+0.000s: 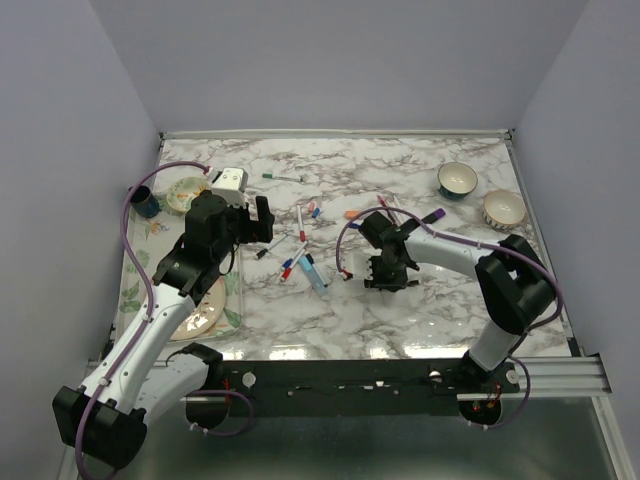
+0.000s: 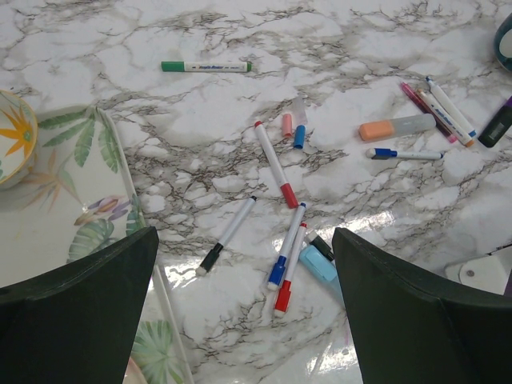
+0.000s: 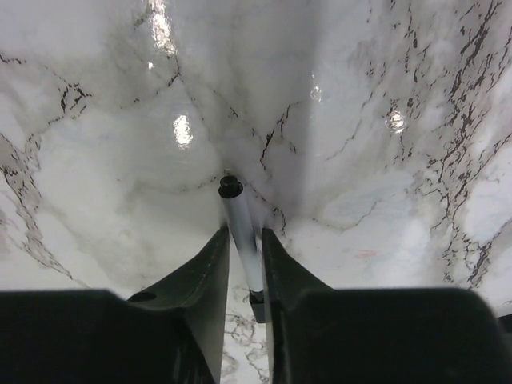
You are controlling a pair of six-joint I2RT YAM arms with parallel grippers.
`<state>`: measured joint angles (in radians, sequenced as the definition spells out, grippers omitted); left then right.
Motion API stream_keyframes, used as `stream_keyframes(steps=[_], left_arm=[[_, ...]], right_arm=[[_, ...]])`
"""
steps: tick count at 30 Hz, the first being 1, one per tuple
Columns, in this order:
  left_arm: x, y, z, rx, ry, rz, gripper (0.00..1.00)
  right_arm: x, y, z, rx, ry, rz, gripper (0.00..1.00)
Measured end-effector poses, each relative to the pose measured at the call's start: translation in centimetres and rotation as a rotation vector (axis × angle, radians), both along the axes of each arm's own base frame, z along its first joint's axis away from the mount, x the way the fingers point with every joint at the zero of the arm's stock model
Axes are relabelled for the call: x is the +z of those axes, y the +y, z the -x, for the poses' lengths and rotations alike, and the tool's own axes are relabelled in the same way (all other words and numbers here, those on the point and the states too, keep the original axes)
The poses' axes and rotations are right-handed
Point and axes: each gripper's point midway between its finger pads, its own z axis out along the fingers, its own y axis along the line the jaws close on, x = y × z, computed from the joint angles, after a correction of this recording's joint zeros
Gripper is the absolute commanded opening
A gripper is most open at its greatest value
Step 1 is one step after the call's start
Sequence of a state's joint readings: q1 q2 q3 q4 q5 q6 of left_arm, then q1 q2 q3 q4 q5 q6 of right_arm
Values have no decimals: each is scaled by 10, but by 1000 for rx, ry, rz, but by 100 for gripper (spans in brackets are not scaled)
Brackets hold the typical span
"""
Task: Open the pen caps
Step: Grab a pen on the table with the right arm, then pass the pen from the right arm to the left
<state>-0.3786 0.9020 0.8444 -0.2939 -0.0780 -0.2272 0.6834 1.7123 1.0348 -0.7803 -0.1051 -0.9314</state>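
Right gripper (image 3: 246,234) is closing on a thin white-barrelled pen (image 3: 238,212), with the fingers on either side of the barrel. The pen lies flat on the glossy marble-pattern tabletop (image 3: 384,200). Its round black end (image 3: 230,187) sticks out past the fingertips. That's likely the tail end, can't confirm. The grip is closing on the barrel, not the end, which looks deliberate: it leaves the end free for the other arm to pull.

Left gripper (image 2: 244,236) is spread wide with nothing between the fingers, hovering over the scatter of pens. Top view has it well apart from the right gripper's pen, so it's judged to be waiting for the pull.

Caps: two are loose, a stubby pink cap (image 2: 287,124) and a stubby blue cap (image 2: 298,136), side by side on the marble. Several are not yet off: red cap (image 2: 289,195), black cap (image 2: 211,258) and green cap (image 2: 172,66) sit on their white pens. Task judged early, most caps left.
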Motion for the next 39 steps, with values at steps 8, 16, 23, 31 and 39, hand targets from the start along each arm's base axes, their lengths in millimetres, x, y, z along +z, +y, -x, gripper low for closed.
stream_keyframes(steps=[8,16,23,31,39], left_arm=[[0,0,0,-1,0,1,99],[0,-14,5,-79,7,29,99],[6,-51,18,-288,-2,114,99],[2,-105,48,-488,40,299,99],[-52,-169,108,-597,197,472,97]], right_arm=[[0,1,1,-35,11,-2,1],[5,5,-1,-152,29,-66,1],[71,11,-23,-348,-26,-381,0],[150,21,-20,-479,15,-798,1],[165,24,0,-689,224,-1079,1]])
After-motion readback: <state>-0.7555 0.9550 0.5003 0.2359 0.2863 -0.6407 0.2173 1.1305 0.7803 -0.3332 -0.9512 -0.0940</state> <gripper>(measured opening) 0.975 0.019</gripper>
